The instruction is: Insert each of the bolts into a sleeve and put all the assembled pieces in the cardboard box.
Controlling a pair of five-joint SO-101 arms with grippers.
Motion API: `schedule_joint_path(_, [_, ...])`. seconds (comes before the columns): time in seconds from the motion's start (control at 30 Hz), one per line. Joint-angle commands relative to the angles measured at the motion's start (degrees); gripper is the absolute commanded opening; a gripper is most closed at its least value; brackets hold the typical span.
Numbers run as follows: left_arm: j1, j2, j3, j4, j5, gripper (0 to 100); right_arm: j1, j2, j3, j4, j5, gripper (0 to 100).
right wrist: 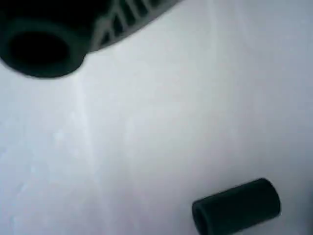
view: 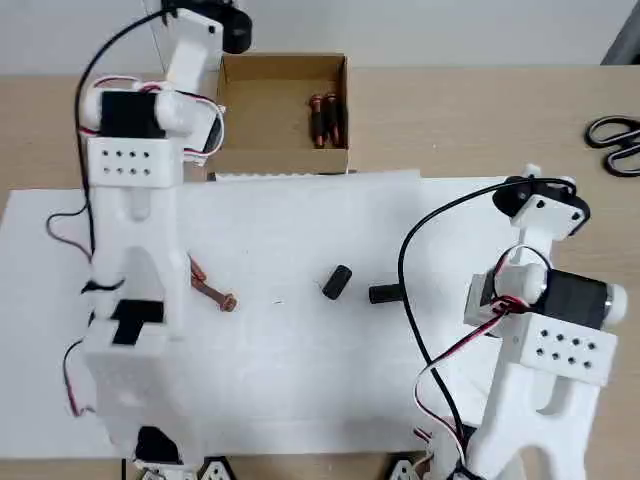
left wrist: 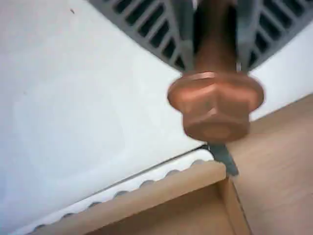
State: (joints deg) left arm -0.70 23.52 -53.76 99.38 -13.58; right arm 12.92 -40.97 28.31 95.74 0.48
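- Clamped tight in left gripper (left wrist: 215, 29), upper right: copper bolt (left wrist: 215, 105), above cardboard box (left wrist: 146, 196) corner.
- Beside right gripper (right wrist: 124, 19), upper left: sleeve (right wrist: 39, 46); grip impossible to tell.
- Lower right, lying on foam (right wrist: 171, 112): second sleeve (right wrist: 237, 205).

Pale wall (view: 450, 30) behind a wooden table (view: 450, 110) — white foam sheet (view: 300, 340) across it, scissors (view: 615, 140) at one side.

Bright, even light falls from above. The arms (view: 135, 250) cast only soft, faint shadows on the white sheet (view: 300, 340); the bolt (left wrist: 215, 105) shines mildly on its head.
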Motion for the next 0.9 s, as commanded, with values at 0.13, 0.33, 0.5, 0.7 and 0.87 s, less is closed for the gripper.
schedule_joint_path(0.13, [1.67,-19.34,13.41,1.05,6.95,0,-0.66,-3.12,-2.73,0.31,0.26,0.4])
schedule_joint_path(0.33, [5.63,-34.2,26.15,0.97,9.85,0,-3.03,-12.44,-2.37,-5.85,0.62,0.4])
schedule_joint_path(0.5, [6.33,-41.41,34.42,0.97,12.22,0,-10.24,-19.47,-1.41,-11.3,0.26,0.4])
schedule_joint_path(0.7, [8.35,-48.79,41.63,0.97,12.22,0,-18.77,-27.65,8.7,-15.96,0.62,0.3])
schedule_joint_path(0.87, [14.33,-59.6,49.63,-0.18,13.71,0,-27.82,-36.97,15.47,-18.07,0.35,0.3])
